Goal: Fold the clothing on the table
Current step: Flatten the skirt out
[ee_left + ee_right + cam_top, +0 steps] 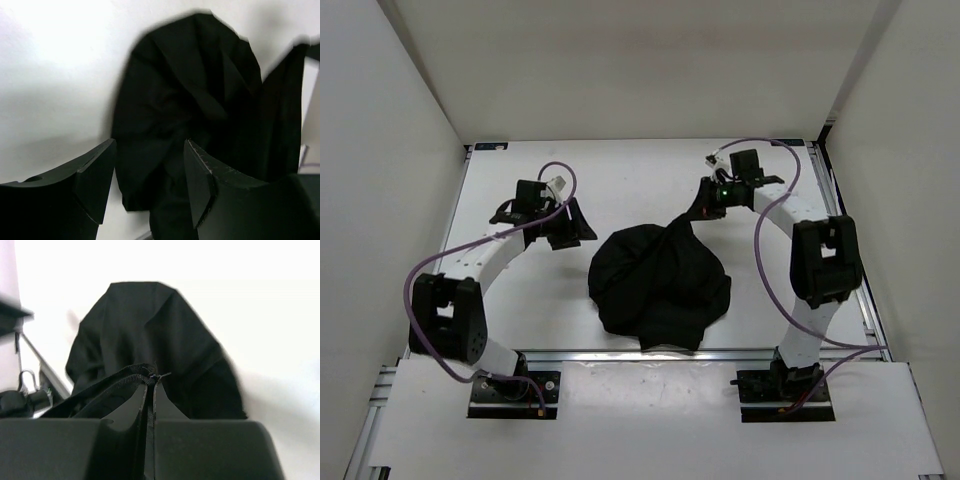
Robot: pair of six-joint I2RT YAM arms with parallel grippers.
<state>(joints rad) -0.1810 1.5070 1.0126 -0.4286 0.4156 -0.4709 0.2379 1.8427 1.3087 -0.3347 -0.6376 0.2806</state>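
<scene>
The black clothing (658, 285) lies bunched in a heap on the white table (620, 180), near the middle of its front half. One strip of it rises up and to the right to my right gripper (705, 210), which is shut on its edge. In the right wrist view the hem (135, 372) is pinched between the closed fingertips, with the heap (150, 330) beyond. My left gripper (570, 228) stands open to the left of the heap, apart from it. In the left wrist view the clothing (190, 100) fills the space past the open gripper (150, 165).
Grey walls close in the table on the left, right and back. A silver rail (650, 354) runs along the front edge just below the heap. Purple cables (765, 250) loop off both arms.
</scene>
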